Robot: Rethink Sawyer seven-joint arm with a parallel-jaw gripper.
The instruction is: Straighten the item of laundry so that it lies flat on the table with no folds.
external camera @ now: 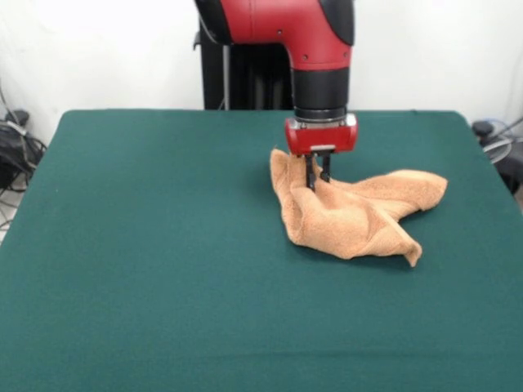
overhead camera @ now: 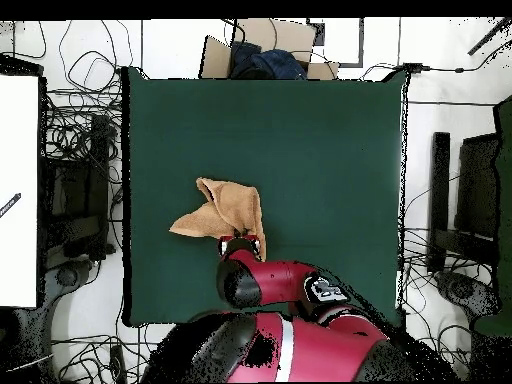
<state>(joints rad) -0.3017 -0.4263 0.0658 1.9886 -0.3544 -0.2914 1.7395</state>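
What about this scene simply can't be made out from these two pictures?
- Whether the gripper actually pinches the towel: in the front view its tips sink into the cloth; in the overhead view the arm covers it.
- The towel's tag and border bands: the folds hide them in both views.
- The table under the arm, overhead view.

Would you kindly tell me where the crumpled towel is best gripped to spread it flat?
Probably the free corner of the towel that sticks out sideways in the front view, taken from above: it lies thin on the table, away from the bunched middle where the claw now sits.
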